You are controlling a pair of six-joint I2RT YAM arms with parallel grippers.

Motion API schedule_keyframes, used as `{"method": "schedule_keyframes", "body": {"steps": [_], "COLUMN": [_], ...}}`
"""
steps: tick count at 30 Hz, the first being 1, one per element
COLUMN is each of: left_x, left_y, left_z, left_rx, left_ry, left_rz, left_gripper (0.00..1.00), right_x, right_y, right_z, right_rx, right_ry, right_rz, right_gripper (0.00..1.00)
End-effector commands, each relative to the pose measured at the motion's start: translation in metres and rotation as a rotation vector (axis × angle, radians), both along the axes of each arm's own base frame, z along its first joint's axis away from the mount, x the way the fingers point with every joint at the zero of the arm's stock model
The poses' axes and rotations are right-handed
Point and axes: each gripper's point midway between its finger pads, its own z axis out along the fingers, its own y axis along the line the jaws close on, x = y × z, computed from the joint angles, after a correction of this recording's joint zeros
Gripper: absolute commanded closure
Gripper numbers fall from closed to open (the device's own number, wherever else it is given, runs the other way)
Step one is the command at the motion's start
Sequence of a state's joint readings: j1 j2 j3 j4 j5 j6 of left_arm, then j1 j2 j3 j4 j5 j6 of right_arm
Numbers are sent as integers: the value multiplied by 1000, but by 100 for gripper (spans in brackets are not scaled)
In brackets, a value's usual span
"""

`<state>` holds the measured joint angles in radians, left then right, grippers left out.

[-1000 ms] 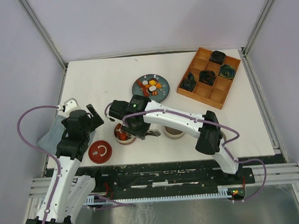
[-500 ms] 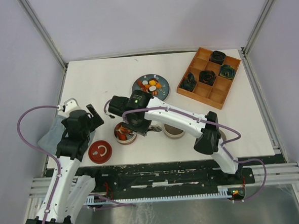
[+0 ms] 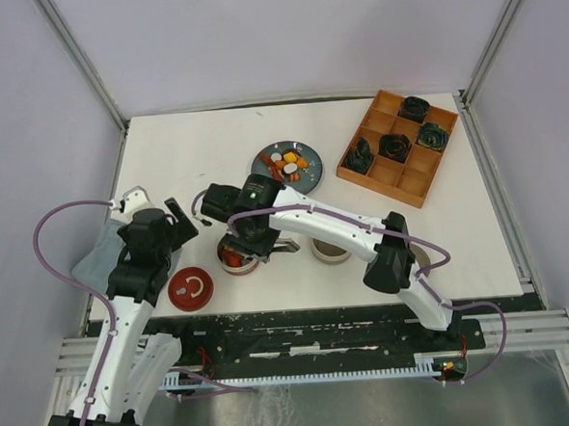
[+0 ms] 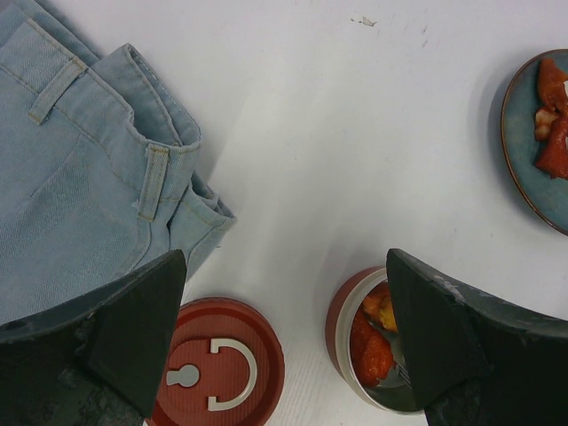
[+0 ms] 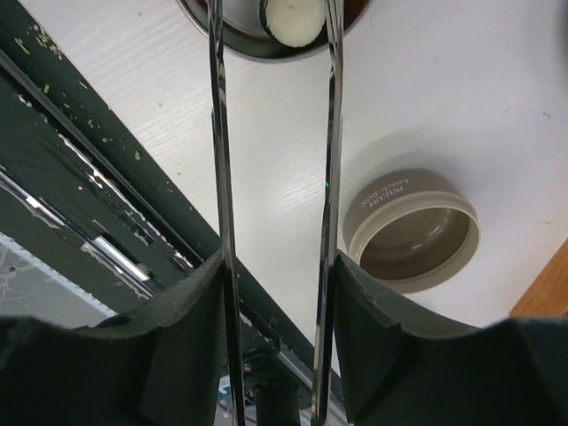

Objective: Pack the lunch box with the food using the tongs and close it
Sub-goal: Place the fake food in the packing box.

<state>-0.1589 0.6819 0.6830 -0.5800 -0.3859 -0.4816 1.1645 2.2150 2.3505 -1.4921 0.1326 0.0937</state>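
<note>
Far left of the box, a pair of jeans (image 4: 80, 177) lies crumpled on the table (image 3: 184, 151). My left gripper (image 4: 284, 266) hangs left of the box and a bit further back, over bare table. Its fingers (image 4: 133, 328) are spread wide apart with nothing between them.

A red lid (image 4: 213, 368) lies flat just left of the box on the near side, handle up. It's close to the box but not touching.

The box (image 4: 342, 324) itself is a round steel tin with a red outside. It sits upright and open, with some red and orange food (image 4: 373, 342) already in it.

My right gripper (image 5: 277, 275) is straight above the box, pointing down, with its fingers (image 5: 186, 355) clamped on the two arms of the tongs (image 5: 217, 177). The arms stand apart and run down to the tin. In the wrist view a white piece (image 5: 291, 19) sits between the tips. One arm is right up against it and there's a gap to the other, so I honestly can't tell if it's pinched or just lying there.

Behind the box, slightly right, is the plate (image 3: 309, 178) with more orange, white and red bits on it.

A beige lid (image 5: 413, 231) sits hollow side up just right of the box.

Well right of the box and further back is a wooden tray (image 3: 413, 181). It holds four dark rosettes (image 3: 393, 146), each in its own compartment.
</note>
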Motion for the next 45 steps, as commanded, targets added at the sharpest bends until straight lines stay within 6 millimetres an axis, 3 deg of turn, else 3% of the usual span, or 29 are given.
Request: {"method": "schedule_keyframes", "body": {"steps": [1,10,14,21,28,31,37,45], "left_x": [7,6,6,6,6,6,7,7], "left_y": [0,0,0,0,0,0,0,0], "left_z": [10,12,12,12,12,12,11,11], "left_rx": [-8,-7,-9,-7,-7,-7,-7,-6], "left_ry": [-48,-52,-52,-56,-53,-54,-50,-47], "left_rz": [3,6,3,3,4,6,3,4], "left_gripper": [0,0,0,0,0,0,0,0], "right_x": [-2,8,3,-7,-1,11,32,19], "right_y": [18,2,2,18,25,23,25,34], "right_z": [33,47,31,16,-7,-11,-1,11], "right_rx": [164,158,126,148,100,67,80,151], "right_ry": [-31,-112,-72,11,17,-44,-155,-91], "right_rz": [-12,-67,-60,-33,-14,-28,-63,-31], "right_gripper": [47,48,52,57,58,58,57,54]}}
